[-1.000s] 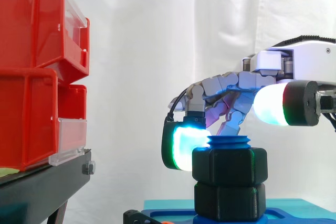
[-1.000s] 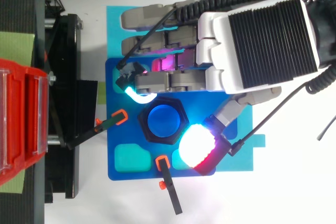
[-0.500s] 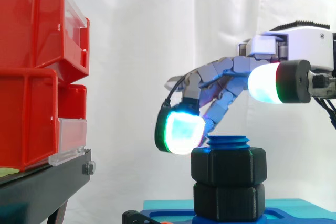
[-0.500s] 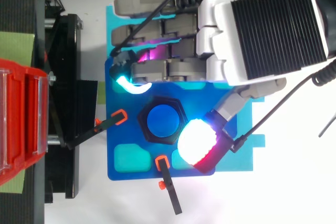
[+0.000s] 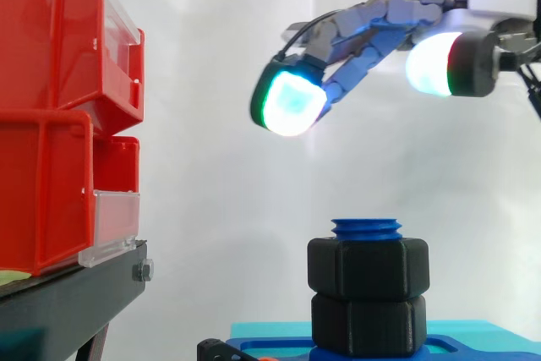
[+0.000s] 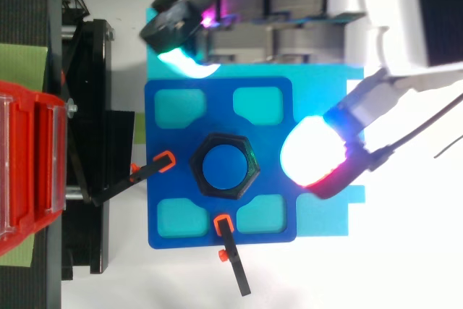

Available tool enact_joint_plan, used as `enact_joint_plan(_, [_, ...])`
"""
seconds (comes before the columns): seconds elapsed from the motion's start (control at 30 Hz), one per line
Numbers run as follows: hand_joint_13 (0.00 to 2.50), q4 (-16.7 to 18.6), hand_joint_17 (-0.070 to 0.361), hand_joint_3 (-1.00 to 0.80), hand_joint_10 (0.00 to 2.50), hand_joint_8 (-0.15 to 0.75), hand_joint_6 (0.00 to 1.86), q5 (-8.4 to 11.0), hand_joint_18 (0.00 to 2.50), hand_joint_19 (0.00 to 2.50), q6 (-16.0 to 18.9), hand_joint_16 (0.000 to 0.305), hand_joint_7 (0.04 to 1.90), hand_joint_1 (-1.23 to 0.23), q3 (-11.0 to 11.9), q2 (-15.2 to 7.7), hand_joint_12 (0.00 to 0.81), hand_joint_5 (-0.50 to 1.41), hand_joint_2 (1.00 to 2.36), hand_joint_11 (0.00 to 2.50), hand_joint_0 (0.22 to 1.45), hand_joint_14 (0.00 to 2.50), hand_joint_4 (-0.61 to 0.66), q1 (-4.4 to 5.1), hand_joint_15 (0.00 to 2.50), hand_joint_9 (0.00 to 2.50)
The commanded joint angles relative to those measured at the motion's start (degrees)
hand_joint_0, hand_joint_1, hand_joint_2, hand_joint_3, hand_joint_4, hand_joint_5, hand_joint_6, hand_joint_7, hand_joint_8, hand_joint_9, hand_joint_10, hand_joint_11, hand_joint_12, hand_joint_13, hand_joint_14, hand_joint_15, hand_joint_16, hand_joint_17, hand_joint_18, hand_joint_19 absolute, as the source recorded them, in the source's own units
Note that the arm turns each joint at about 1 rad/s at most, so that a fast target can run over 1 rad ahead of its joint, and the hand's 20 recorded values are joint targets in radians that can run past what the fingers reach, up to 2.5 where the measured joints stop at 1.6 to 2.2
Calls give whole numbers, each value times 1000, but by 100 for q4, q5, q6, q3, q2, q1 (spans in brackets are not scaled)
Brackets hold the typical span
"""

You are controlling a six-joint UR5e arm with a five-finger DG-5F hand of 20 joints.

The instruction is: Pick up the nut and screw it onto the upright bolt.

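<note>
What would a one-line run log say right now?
hand: open, empty, high, clear of bolt | nut: on bolt, blue tip above it | contact: none

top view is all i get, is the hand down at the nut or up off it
Observer: Up off it. From the side, the hand hangs well above the bolt, with open space between them.
Operator: holding anything
Observer: No. The side view shows it open, with nothing under it.
Operator: how far down is the nut
Observer: The upper nut sits right on a lower nut, and a short bit of blue thread shows above it.
</note>
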Motion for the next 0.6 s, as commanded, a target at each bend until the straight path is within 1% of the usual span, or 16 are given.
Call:
enact_joint_plan(0.0, [181, -515, 84, -500, 0, 234, 502, 112, 0, 0, -196, 37, 709, -274, -7, 161, 340, -178, 1000, 0, 505, 0, 196, -15, 0, 476])
enact_joint_plan(0.07, [169, -717, 85, -500, 0, 237, 502, 165, 0, 0, -214, 38, 711, -279, -16, 301, 343, -179, 1000, 0, 505, 0, 200, -15, 0, 462])
enact_joint_plan(0.17, [159, -893, 85, -500, 0, 238, 502, 191, 0, 0, -249, 38, 716, -287, -16, 407, 343, -180, 1000, 0, 505, 0, 199, -24, 0, 452])
enact_joint_plan(0.2, [158, -1033, 85, -500, 0, 239, 502, 253, 0, 0, -337, 38, 718, -289, -25, 495, 343, -180, 1000, 0, 506, 0, 201, -15, 0, 451])
enact_joint_plan(0.23, [155, -1068, 86, -500, 0, 237, 502, 270, 0, 0, -355, 38, 716, -292, -34, 530, 344, -181, 1000, 0, 507, 0, 197, -15, 0, 442])
enact_joint_plan(0.27, [152, -1121, 86, -500, 0, 237, 502, 349, 0, 0, -390, 38, 717, -294, -130, 626, 345, -181, 1000, 0, 507, 0, 196, -6, 0, 439])
enact_joint_plan(0.3, [152, -1112, 86, -500, 0, 238, 502, 420, 0, 0, -399, 38, 717, -294, -297, 767, 346, -181, 1000, 0, 507, 0, 197, 12, 0, 439])
enact_joint_plan(0.33, [147, -1104, 87, -500, 0, 237, 502, 455, 0, 0, -399, 39, 720, -296, -403, 837, 347, -182, 1000, 0, 508, 0, 199, 12, 0, 436])
enact_joint_plan(0.37, [143, -1051, 88, -500, 0, 236, 502, 534, 0, 0, -381, 39, 719, -296, -614, 978, 347, -182, 1000, 0, 508, 0, 197, 29, 0, 428])
enact_joint_plan(0.4, [139, -998, 88, -500, 0, 235, 502, 587, 0, 0, -381, 39, 714, -296, -728, 1066, 348, -183, 1000, 0, 508, 0, 195, 38, 0, 425])
enact_joint_plan(0.43, [132, -866, 88, -500, 0, 235, 502, 701, 0, 0, -372, 39, 718, -300, -957, 1224, 348, -184, 1000, 0, 508, 0, 194, 55, 0, 417])
enact_joint_plan(0.47, [130, -647, 89, -500, 0, 236, 502, 850, 0, 0, -346, 39, 716, -300, -1247, 1426, 348, -184, 1000, 0, 508, 0, 195, 73, 0, 414])
enact_joint_plan(0.53, [115, -471, 90, -500, 0, 230, 502, 965, 0, 0, -328, 40, 713, -303, -1475, 1602, 350, -187, 1000, 0, 508, 0, 193, 82, 0, 391])
enact_joint_plan(0.57, [106, -400, 91, -500, 0, 228, 502, 1009, 0, 0, -320, 40, 702, -307, -1581, 1655, 352, -192, 1000, 0, 506, 0, 189, 99, 0, 367])
